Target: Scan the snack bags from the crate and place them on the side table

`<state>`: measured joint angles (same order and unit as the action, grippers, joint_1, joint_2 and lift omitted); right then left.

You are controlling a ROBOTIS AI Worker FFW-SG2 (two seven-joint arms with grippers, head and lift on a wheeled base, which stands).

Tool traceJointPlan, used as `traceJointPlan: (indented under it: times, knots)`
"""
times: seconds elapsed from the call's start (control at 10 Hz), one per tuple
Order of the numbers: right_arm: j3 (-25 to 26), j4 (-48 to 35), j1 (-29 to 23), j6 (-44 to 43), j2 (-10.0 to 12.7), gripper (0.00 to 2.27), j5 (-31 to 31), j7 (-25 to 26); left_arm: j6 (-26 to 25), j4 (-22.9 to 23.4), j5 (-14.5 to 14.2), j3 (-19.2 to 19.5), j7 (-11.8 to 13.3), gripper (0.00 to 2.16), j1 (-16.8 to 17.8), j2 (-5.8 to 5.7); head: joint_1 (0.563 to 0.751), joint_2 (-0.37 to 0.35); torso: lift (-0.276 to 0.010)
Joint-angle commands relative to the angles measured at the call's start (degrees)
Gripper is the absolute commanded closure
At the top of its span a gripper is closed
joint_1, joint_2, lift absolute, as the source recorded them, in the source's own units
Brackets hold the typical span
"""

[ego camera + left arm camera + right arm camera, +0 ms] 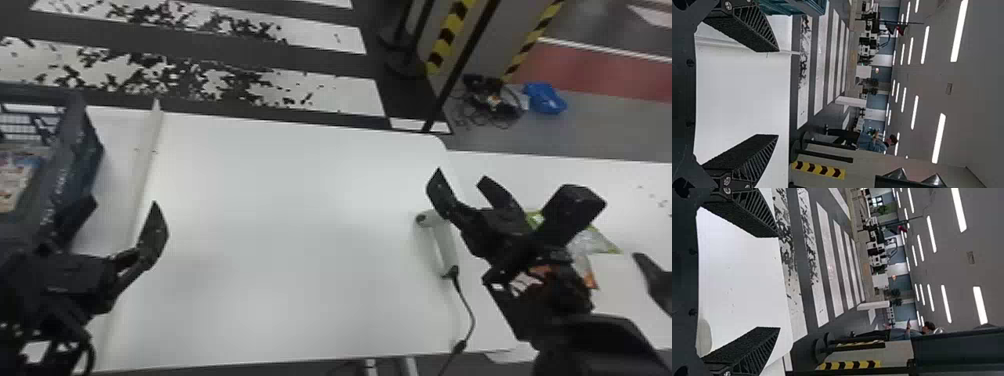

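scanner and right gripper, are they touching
Cannot tell. In the head view, one finger of the right gripper overlaps the head of the scanner, but from above any gap in height stays hidden.

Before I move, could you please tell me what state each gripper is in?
Left black two-fingered gripper: open, nothing between its fingers.
Right black two-fingered gripper: open, also empty.

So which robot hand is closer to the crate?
Left. The left gripper is close to the crate, just off its right side. The right gripper is way over across the white table, near the scanner.
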<state>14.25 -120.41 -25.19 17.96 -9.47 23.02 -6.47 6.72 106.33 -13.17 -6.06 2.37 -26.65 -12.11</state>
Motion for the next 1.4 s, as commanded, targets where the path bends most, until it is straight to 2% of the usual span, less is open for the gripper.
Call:
traceJointPlan:
  times: [0.0,0.1,0.2,0.3,0.5,0.7,1.0,1.1,1.3]
  knots:
    - [-8.45,1.76,-0.83,-9.39,0.77,0.04,-6.23,3.22,0.0,0.02,0.08,-0.09,0.0,0.1,0.02,0.07,0.695,-0.206,-0.081]
    - [-12.84,3.34,-1.62,-15.54,0.85,0.04,-8.61,5.42,0.0,0.02,0.08,-0.09,0.0,0.1,-0.07,0.07,0.695,-0.136,-0.081]
    - [-16.62,5.36,-2.59,-22.75,1.12,0.04,-11.86,8.41,0.0,0.11,0.08,-0.09,0.0,0.1,-0.07,0.07,0.695,-0.097,-0.081]
    - [-19.7,7.65,-3.47,-30.31,1.73,0.04,-14.06,10.78,0.0,0.2,0.16,-0.09,0.0,0.1,-0.16,0.07,0.695,-0.078,-0.081]
    - [-23.3,12.22,-4.7,-38.22,2.88,0.04,-16.08,13.24,0.0,0.46,0.16,-0.18,0.0,0.1,-0.16,0.07,0.695,-0.022,-0.081]
    - [-24.71,16.26,-5.05,-42.44,3.49,0.04,-16.34,14.21,0.0,1.25,0.16,-0.09,-0.35,0.1,-0.34,0.07,0.695,0.001,-0.081]
    - [-24.88,18.11,-5.05,-42.08,3.67,0.04,-16.34,14.82,-0.35,2.48,0.25,0.26,-0.7,0.1,-0.42,-0.02,0.695,0.02,-0.081]
    - [-24.8,18.19,-5.05,-41.38,3.58,0.04,-16.34,14.82,-4.04,5.12,0.25,2.19,-0.52,0.1,-0.6,-0.28,0.695,0.018,-0.081]
    - [-24.8,18.9,-5.05,-41.03,3.58,0.04,-16.34,14.82,-14.41,11.09,0.25,7.55,1.67,0.14,0.46,-1.25,0.695,0.033,-0.081]
